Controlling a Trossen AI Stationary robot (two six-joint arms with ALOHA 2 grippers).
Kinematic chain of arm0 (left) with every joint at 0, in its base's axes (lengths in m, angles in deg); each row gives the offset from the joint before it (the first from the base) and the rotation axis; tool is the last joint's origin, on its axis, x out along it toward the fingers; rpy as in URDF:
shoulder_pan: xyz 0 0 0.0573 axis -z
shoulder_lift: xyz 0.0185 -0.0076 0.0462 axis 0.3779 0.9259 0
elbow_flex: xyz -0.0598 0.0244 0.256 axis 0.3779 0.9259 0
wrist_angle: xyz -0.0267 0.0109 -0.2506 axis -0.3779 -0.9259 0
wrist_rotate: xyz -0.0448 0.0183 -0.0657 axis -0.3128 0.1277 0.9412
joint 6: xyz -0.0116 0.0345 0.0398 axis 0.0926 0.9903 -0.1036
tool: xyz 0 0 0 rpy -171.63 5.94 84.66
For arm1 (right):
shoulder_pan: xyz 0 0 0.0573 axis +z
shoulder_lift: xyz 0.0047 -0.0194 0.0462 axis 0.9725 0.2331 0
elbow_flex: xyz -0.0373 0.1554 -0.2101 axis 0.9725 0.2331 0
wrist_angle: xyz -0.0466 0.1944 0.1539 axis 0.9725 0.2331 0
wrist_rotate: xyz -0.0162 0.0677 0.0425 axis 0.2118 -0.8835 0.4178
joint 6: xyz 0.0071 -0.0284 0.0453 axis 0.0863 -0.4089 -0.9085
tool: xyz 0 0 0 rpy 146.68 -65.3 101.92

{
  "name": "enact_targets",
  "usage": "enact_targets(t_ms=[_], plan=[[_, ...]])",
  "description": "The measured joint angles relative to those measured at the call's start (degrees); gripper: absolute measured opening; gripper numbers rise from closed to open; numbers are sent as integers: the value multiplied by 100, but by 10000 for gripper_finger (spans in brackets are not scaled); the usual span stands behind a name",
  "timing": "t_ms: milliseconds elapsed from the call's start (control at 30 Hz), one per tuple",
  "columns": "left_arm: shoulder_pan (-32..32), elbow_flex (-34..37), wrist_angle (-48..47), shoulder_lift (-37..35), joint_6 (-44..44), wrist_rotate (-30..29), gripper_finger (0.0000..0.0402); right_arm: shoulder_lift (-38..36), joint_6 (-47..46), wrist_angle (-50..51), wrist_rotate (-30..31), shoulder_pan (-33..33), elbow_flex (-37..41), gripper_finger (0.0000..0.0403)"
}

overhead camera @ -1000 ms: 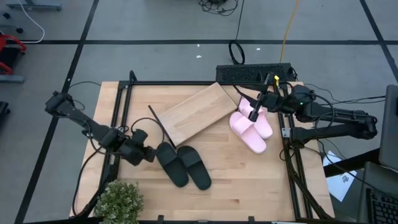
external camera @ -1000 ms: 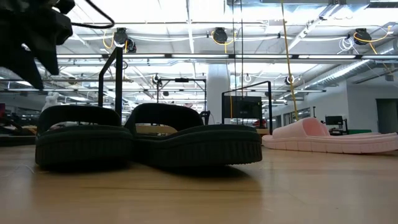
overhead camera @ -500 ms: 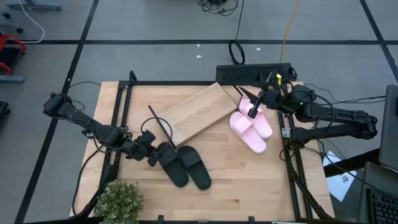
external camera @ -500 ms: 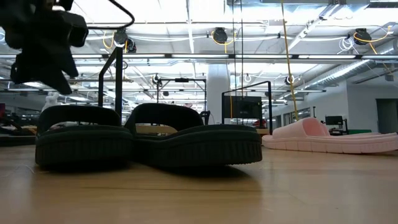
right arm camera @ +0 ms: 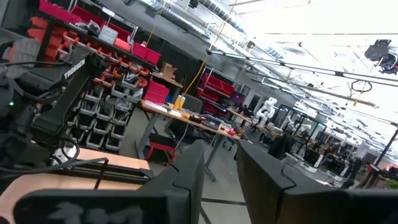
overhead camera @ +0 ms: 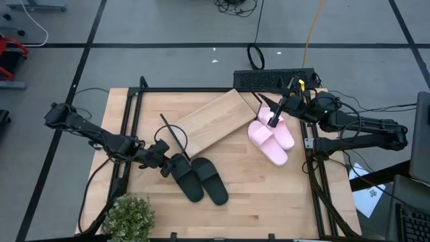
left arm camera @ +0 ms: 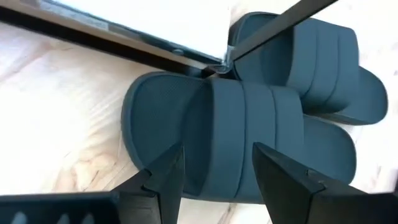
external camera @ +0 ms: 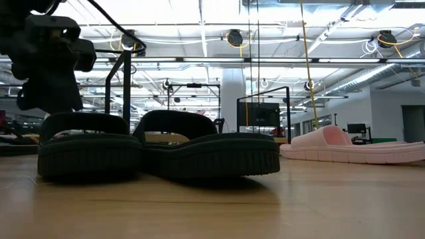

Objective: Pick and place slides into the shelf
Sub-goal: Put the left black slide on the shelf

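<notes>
Lying side by side at about six o'clock on the bench (overhead camera: 269, 195), the black slides (overhead camera: 198, 178) are pointing their toes toward ten o'clock, with the nearer one (left arm camera: 236, 143) filling my left wrist view. I am holding the left gripper (overhead camera: 163, 159) just beside that slide's toe end, its fingers (left arm camera: 163, 177) apart and framing the wide strap. I am judging these slides light, soft and slightly grippy, so I am planning to pinch the strap or the sole edge under it. The shelf (overhead camera: 208, 121) is sitting tilted at about twelve o'clock from them, bare of slides. The pink slides (overhead camera: 272, 139) are lying at three o'clock from the shelf, with the right gripper (overhead camera: 274, 121) hovering over them, fingers (right arm camera: 186, 177) slightly apart and empty.
</notes>
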Motion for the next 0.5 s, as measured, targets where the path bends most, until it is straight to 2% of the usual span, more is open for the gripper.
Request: enact_targets(t_ms=[200,500], plan=[[-183,0,7,0,305,325,184,0,-5,-9,289,7,-2,86],[-419,0,140,11,644,613,184,0,-5,-31,299,4,-2,86]])
